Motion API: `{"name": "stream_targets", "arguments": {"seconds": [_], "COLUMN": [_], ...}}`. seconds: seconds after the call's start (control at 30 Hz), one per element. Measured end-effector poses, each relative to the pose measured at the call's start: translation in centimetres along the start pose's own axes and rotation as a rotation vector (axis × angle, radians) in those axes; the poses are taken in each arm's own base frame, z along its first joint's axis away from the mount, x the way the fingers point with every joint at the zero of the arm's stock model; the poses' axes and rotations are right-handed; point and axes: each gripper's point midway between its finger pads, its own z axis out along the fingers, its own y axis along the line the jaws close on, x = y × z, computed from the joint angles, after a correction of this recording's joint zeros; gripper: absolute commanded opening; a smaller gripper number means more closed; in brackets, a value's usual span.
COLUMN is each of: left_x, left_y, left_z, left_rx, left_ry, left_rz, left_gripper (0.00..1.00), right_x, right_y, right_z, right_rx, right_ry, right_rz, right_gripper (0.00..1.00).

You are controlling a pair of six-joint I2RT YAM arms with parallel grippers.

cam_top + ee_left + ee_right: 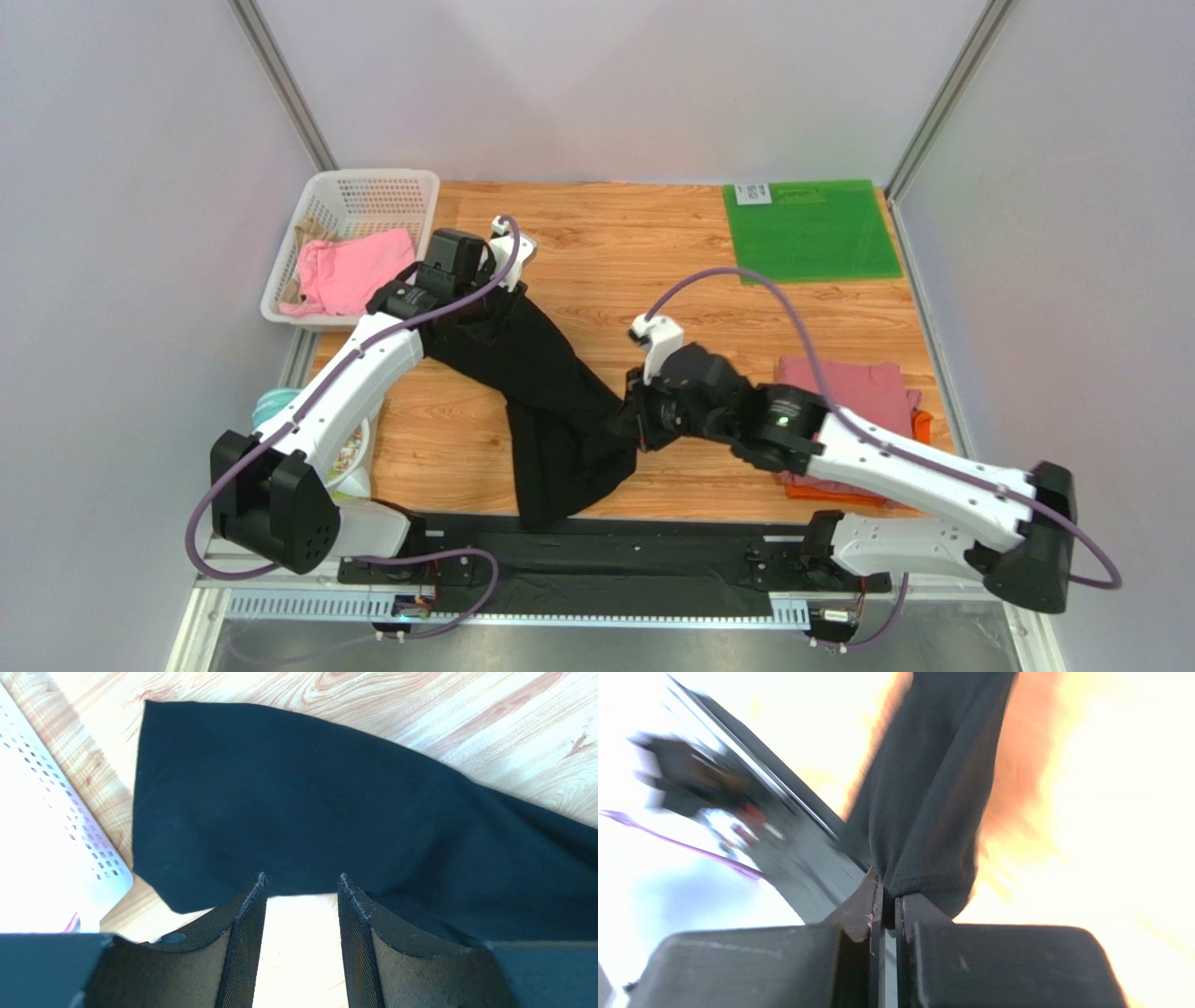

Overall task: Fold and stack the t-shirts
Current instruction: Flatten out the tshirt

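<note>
The large black t-shirt [554, 406] lies bunched in a long band across the wooden table, its lower part hanging over the near edge. My right gripper [640, 420] is shut on a fold of the black shirt [927, 791] and holds it above the table. My left gripper [484, 297] is open at the shirt's far end. In the left wrist view the black cloth [337, 812] lies flat just beyond the gripper [302, 879], with bare table between the jaws. A dusty-pink shirt [859, 392] lies folded on an orange one [814, 490] under my right arm.
A white basket [368, 189] at the back left holds a pink garment [351, 269]; its corner shows in the left wrist view [63, 840]. A green mat [809, 231] lies at the back right. A bowl [344, 451] sits at the left edge.
</note>
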Motion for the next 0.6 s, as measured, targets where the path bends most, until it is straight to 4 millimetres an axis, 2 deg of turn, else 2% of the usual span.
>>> {"name": "stream_targets", "arguments": {"seconds": [0.03,0.1,0.17,0.23,0.33,0.5,0.53,0.6], "left_x": [0.0,0.0,-0.1,-0.1,-0.2,-0.2,-0.2,0.0], "left_y": [0.0,0.0,0.0,0.0,-0.1,-0.4,-0.5,-0.7], "left_z": [0.0,-0.1,-0.1,-0.3,-0.5,-0.7,-0.7,-0.8], "left_rx": [-0.001,0.0,0.001,0.001,0.004,0.018,0.024,0.036], "left_ry": [0.0,-0.002,-0.005,-0.009,-0.014,-0.017,-0.015,-0.01], "left_rz": [-0.001,0.0,0.0,0.0,0.001,0.001,0.001,0.001], "left_gripper": [0.5,0.5,0.5,0.5,0.5,0.5,0.5,0.5], "right_x": [-2.4,-5.6,-7.3,-7.9,-7.2,-4.8,-4.6,-5.0], "right_y": [0.7,0.8,-0.7,-3.0,-7.2,-15.8,-17.9,-20.6], "right_z": [-1.7,-4.5,-6.0,-6.4,-4.8,0.2,1.2,2.7], "right_rx": [-0.019,-0.036,-0.009,0.049,0.15,0.328,0.367,0.409], "right_ry": [-0.071,-0.181,-0.246,-0.271,-0.231,-0.049,-0.007,0.036], "right_rz": [0.002,0.023,0.058,0.098,0.164,0.314,0.346,0.379], "right_gripper": [0.0,0.0,0.0,0.0,0.0,0.0,0.0,0.0]}}
